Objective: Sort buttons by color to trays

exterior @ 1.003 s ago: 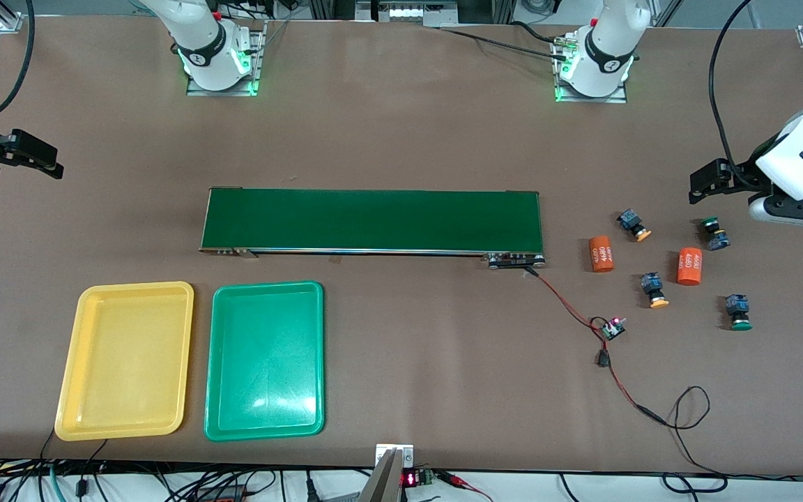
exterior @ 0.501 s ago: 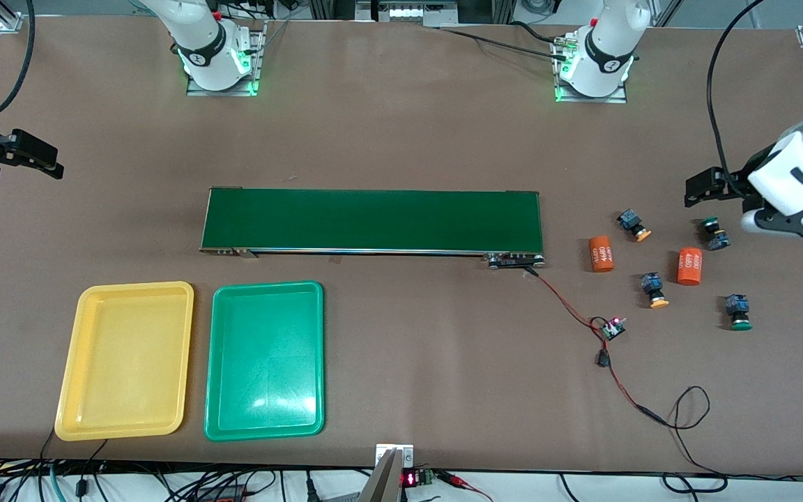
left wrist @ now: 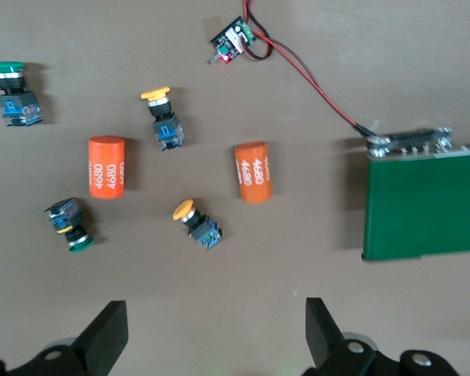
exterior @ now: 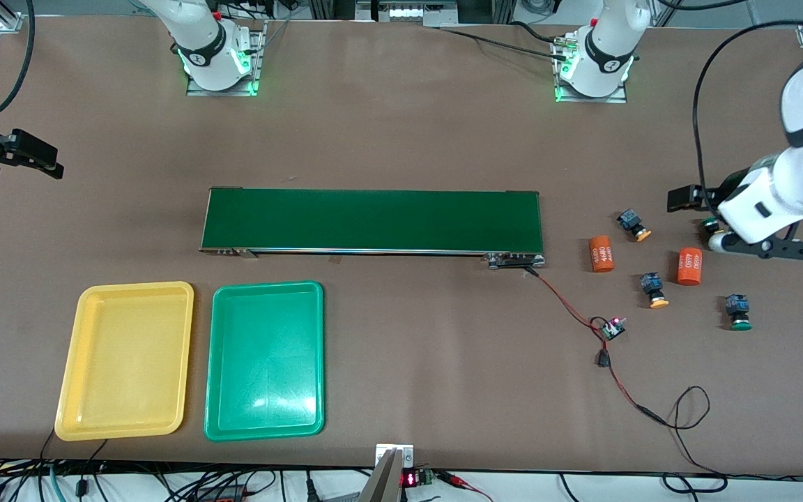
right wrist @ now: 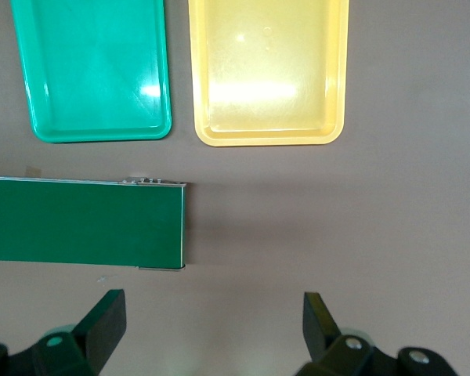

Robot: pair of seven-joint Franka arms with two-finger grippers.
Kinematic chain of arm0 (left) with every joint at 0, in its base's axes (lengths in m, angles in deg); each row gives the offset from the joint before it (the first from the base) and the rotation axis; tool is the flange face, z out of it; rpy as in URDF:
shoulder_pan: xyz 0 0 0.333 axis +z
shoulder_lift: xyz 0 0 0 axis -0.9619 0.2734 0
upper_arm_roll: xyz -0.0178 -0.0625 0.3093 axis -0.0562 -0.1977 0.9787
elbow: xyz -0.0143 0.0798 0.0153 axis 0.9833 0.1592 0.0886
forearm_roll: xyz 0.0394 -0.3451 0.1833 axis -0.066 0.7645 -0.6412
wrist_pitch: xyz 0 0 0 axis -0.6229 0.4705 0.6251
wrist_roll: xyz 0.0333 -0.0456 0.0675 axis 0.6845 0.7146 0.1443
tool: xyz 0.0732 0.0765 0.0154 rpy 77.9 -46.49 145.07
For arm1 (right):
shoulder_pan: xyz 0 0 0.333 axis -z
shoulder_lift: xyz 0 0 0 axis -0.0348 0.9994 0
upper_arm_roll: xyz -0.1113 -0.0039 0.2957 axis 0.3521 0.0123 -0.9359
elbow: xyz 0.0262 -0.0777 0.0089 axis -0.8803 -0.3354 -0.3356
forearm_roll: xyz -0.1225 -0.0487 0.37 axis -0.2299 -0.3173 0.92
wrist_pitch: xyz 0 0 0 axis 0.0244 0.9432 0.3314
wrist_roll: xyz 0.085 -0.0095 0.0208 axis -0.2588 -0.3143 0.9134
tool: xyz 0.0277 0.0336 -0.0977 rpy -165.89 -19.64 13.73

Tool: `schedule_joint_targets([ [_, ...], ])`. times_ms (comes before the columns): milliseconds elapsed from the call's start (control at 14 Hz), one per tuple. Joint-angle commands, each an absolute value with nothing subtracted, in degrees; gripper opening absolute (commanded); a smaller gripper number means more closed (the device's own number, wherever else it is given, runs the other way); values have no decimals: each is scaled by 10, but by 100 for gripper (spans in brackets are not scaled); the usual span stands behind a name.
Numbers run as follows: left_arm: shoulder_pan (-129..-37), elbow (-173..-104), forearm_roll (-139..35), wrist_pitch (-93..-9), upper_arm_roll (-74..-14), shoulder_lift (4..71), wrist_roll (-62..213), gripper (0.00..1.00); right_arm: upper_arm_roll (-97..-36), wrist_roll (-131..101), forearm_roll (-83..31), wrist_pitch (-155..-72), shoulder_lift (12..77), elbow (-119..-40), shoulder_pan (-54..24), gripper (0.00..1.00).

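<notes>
Nearest, yellow tray (exterior: 125, 361) and green tray (exterior: 264, 360) lie empty at the right arm's end. Four buttons lie loose at the left arm's end: green-capped (exterior: 739, 312), yellow-capped (exterior: 653, 290), farther a yellow-capped (exterior: 633, 224). Left gripper (left wrist: 211, 333), jaws wide and empty, hangs high, to one side of another green-capped button (left wrist: 69, 227); advise centring, then straight descent clear of orange cylinder (exterior: 689, 265). Right gripper (right wrist: 211, 329) waits, wide open.

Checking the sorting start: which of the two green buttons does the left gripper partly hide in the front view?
The green button beside an orange cylinder, farther from the front camera; the open left gripper partly hides it. The other green button lies nearer the camera.
</notes>
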State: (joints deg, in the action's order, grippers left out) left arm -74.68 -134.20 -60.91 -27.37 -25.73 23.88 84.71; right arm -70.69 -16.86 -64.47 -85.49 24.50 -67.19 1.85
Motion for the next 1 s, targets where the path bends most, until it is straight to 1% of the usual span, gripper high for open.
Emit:
schedule_joint_targets([
  [0, -752, -1407, -616, -347, -261, 244, 802, 100, -708, -167, -647, -856, 235, -675, 18, 100],
  [287, -752, -1503, -616, -485, -261, 266, 784, 100, -708, -167, -646, -857, 235, -675, 18, 100],
  [430, -754, -1555, -616, -572, -262, 282, 778, 100, -708, -167, -646, -857, 235, -675, 18, 100],
  [645, -760, -1614, -616, -685, -262, 311, 778, 100, -708, -168, -643, -857, 235, -675, 18, 100],
  [716, -761, -1626, -616, -712, -262, 317, 779, 100, -708, -167, -643, -857, 235, -675, 18, 100],
  [931, -767, -1630, -617, -722, -263, 336, 778, 100, -708, -168, -645, -857, 235, -675, 18, 100],
])
